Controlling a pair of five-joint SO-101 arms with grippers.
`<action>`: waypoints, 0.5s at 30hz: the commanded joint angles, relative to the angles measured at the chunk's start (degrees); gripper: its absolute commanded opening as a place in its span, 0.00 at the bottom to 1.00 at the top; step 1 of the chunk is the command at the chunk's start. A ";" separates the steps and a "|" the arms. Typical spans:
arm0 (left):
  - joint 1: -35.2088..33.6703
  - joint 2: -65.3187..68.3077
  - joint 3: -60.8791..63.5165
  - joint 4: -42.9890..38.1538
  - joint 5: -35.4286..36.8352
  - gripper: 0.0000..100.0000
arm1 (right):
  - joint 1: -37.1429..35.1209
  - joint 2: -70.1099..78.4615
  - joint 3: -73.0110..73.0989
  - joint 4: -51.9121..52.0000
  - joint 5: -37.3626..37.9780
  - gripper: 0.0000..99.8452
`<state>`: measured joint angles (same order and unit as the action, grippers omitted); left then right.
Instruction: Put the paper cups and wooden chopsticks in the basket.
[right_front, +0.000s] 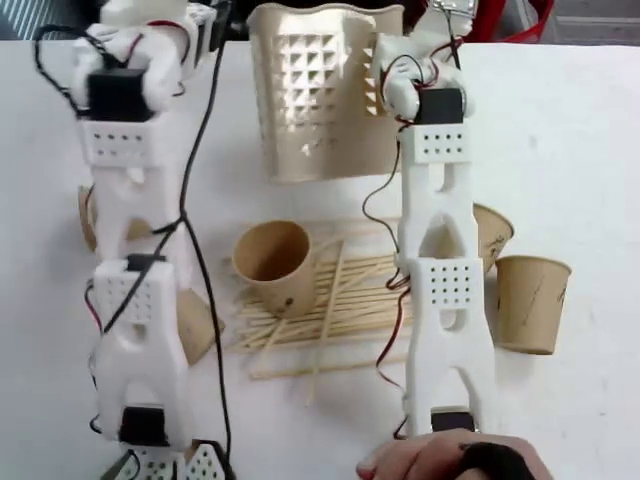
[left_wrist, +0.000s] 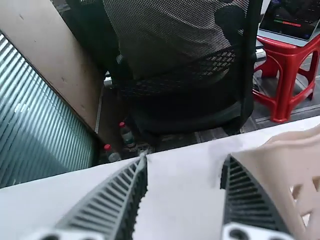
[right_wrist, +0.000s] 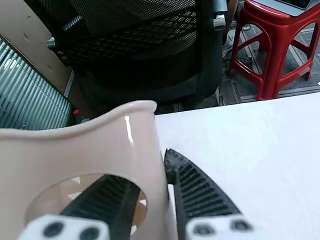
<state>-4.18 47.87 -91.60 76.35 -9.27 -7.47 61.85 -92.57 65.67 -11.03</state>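
We see the left gripper (left_wrist: 185, 160) spread wide with nothing between its ribbed fingers, hanging over the white table (right_front: 590, 140) near its far edge, just beside the basket (right_front: 320, 95); the right gripper (right_wrist: 156, 167) is pinching the basket's wall at the rim, one finger inside by the handle opening, the other outside; the basket sits at the far side of the table, between the two arms; the wooden chopsticks (right_front: 330, 310) lie in a loose heap on the table in front of the basket, outside it; one paper cup (right_front: 272, 262) rests on the heap, its open mouth showing; a second cup (right_front: 530, 300) lies on the outer side of the right arm, with a third cup (right_front: 492, 235) just beside it, partly hidden by that arm; a fourth cup (right_front: 90, 215) and a fifth cup (right_front: 197, 325) peek out from under the left arm, one on either side of it
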 joint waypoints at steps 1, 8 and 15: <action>1.27 1.01 -2.90 -5.10 7.12 0.24 | -0.57 -5.41 -2.73 -1.19 1.76 0.02; 2.42 0.75 4.22 -10.99 23.30 0.24 | -1.54 -5.32 -2.73 -3.65 2.29 0.02; 4.09 1.27 13.36 -11.08 22.68 0.24 | -1.54 -5.32 -2.64 -5.14 2.02 0.02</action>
<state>-1.36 49.80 -79.91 66.77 12.88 -8.53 61.85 -92.57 63.12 -9.45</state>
